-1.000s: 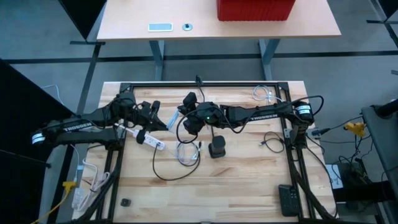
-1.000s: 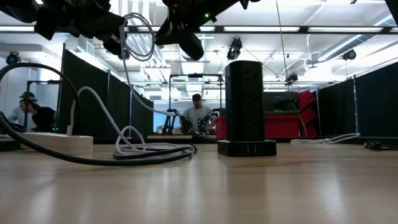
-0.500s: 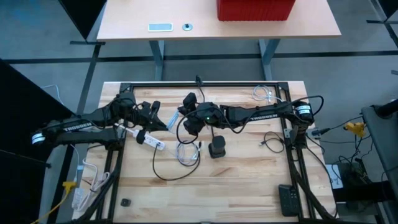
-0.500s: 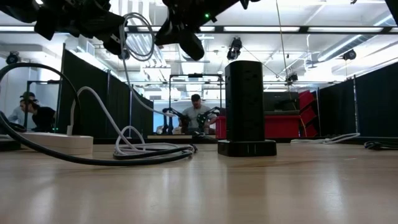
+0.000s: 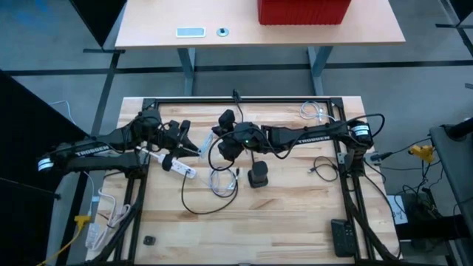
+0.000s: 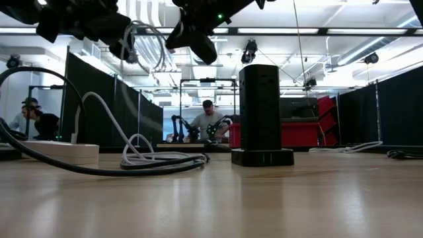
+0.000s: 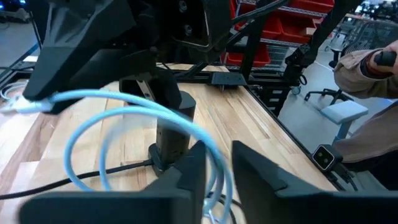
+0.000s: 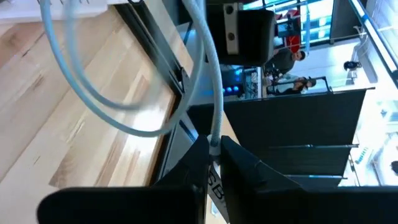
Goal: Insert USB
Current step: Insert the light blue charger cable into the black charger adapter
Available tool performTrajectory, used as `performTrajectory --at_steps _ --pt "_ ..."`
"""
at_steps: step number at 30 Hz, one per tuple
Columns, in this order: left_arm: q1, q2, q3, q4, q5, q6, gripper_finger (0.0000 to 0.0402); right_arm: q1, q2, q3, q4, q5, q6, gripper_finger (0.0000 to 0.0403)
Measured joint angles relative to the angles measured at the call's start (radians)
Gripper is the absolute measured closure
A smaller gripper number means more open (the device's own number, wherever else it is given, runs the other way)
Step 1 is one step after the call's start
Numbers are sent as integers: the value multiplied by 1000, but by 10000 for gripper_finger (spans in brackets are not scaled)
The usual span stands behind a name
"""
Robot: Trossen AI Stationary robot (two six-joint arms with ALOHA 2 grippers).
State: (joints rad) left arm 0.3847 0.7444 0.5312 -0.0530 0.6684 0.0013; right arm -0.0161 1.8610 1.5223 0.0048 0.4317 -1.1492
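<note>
The right claw point(image 8: 211, 163) is pinching the cable point(image 8: 211, 81) near its plug in the air left of the tower point(image 5: 258, 176), while the left claw point(image 7: 214, 171) (seemingly just loosening) is risking letting the loop swing and twist the plug off line.

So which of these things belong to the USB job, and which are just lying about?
Job: pale USB cable, pinched in right gripper; left gripper open around it; black power tower.
Lying about: white power strip, coiled white cable, black remote.
</note>
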Motion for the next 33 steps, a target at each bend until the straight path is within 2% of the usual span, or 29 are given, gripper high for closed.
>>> performTrajectory --at_steps 5,8,11,16,24,29,33 --pt "0 -9 7 -34 -5 -46 243 25 -9 0 -12 78 -9 391" --pt "-1 -11 62 -163 -50 -40 208 50 -35 0 -50 123 0 391" --pt "-4 -11 149 -323 -122 -14 191 82 -73 0 -103 147 57 391" --pt "-26 -10 307 -561 -180 15 188 132 -160 0 -231 158 228 391" --pt "-113 25 473 -927 -320 -118 210 190 -290 -1 -449 174 512 391" --pt "-235 61 461 -1042 -320 -333 219 225 -324 -1 -507 173 606 391" --pt "-381 116 459 -1119 -322 -543 223 248 -329 -1 -509 173 639 391"
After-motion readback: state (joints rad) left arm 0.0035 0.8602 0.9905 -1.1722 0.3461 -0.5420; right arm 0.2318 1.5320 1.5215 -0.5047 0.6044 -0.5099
